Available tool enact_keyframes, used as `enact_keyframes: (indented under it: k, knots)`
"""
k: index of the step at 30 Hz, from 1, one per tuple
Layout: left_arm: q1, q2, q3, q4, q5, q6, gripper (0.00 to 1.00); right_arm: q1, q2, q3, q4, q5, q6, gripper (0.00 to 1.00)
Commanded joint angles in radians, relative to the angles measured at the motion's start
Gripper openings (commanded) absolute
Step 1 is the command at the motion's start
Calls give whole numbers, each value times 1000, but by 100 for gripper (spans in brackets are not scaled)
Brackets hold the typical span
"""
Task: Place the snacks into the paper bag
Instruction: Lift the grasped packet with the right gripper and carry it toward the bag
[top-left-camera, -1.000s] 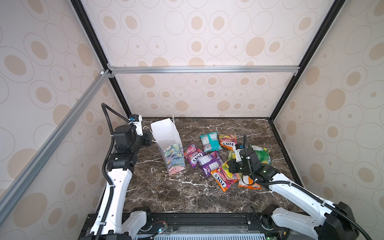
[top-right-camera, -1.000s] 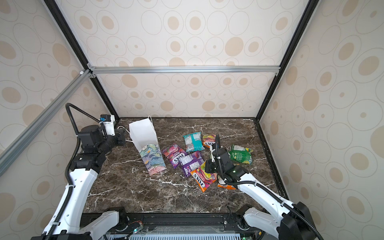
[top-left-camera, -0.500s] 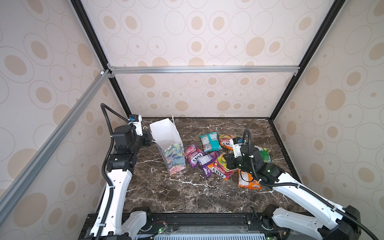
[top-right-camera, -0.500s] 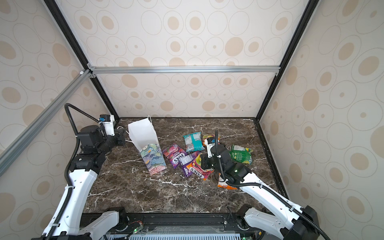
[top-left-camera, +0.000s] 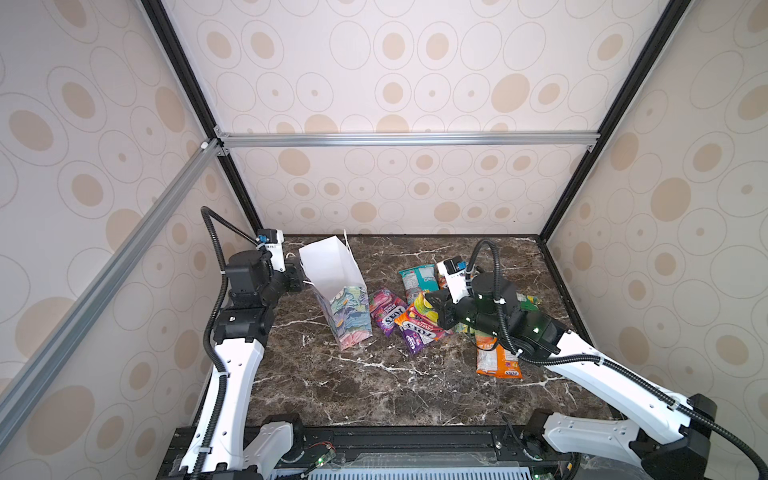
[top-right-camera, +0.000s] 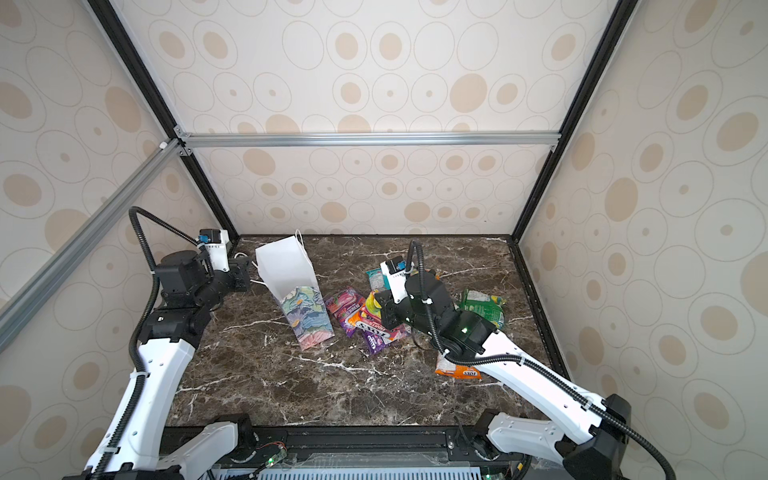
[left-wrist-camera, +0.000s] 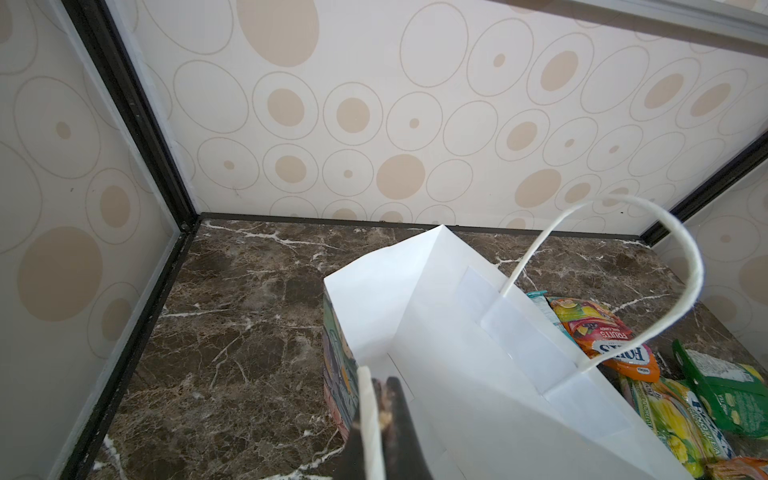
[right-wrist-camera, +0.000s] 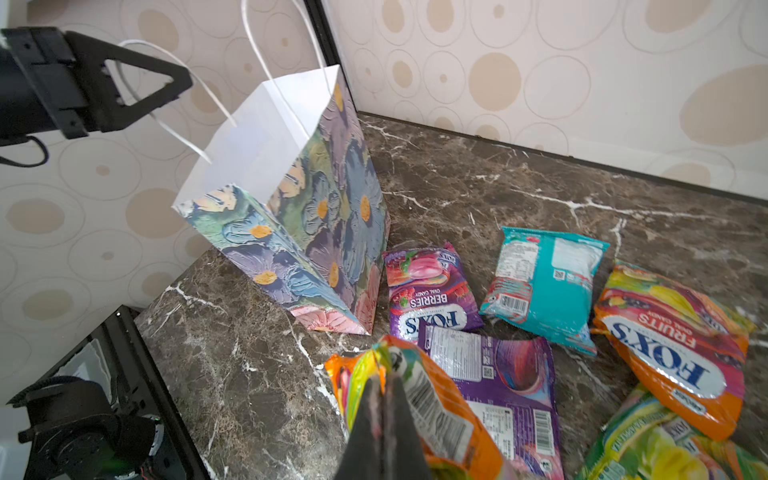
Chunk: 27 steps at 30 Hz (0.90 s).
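The paper bag (top-left-camera: 332, 274) (top-right-camera: 291, 270) (right-wrist-camera: 291, 187) stands open at the back left, tilted, floral outside and white inside (left-wrist-camera: 457, 332). My left gripper (left-wrist-camera: 380, 399) (top-left-camera: 298, 278) is shut on its near white cord handle (left-wrist-camera: 368, 415). My right gripper (right-wrist-camera: 384, 386) (top-left-camera: 432, 307) (top-right-camera: 380, 309) is shut on an orange multicolour snack packet (right-wrist-camera: 436, 407) (top-left-camera: 415, 322), held above the table just right of the bag. Other snacks lie flat: a berries packet (right-wrist-camera: 428, 291), a purple one (right-wrist-camera: 498, 374), a teal one (right-wrist-camera: 544, 282) and an orange fruits one (right-wrist-camera: 673, 340).
An orange packet (top-left-camera: 496, 359) lies under the right forearm and a green packet (top-right-camera: 482, 305) behind it. The marble table (top-left-camera: 353, 386) is walled on three sides, with a black frame rail (top-left-camera: 374, 436) along the front.
My right gripper has lifted the orange multicolour packet off the pile and carried it left toward the bag. The left gripper and the bag have stayed put.
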Motion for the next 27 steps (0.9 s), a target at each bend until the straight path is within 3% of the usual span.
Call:
enact_keyframes:
  k: [1,27]
  knots:
    - [8,-22,3,24,7,-1,0,25,18,76,28,7,-69,0]
    - [8,-27,0,28,6,-1,0,142,226,367,144,-49,-155,0]
